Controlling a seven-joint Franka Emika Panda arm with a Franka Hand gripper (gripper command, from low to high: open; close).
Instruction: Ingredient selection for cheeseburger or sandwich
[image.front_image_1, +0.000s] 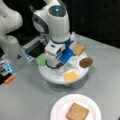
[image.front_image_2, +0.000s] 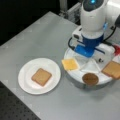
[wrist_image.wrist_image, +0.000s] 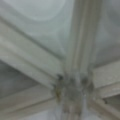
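Ingredients: two toast squares (image.front_image_1: 77, 112) (image.front_image_1: 78, 49), one cheese square (image.front_image_1: 71, 76), one patty (image.front_image_1: 86, 62); claw's opening cannot be told.

Toast (image.front_image_2: 41, 76) on plate (image.front_image_2: 25, 75).
Cheese (image.front_image_2: 70, 64), patty (image.front_image_2: 90, 78), second toast (image.front_image_2: 113, 69) on tray (image.front_image_2: 75, 76), right of plate.
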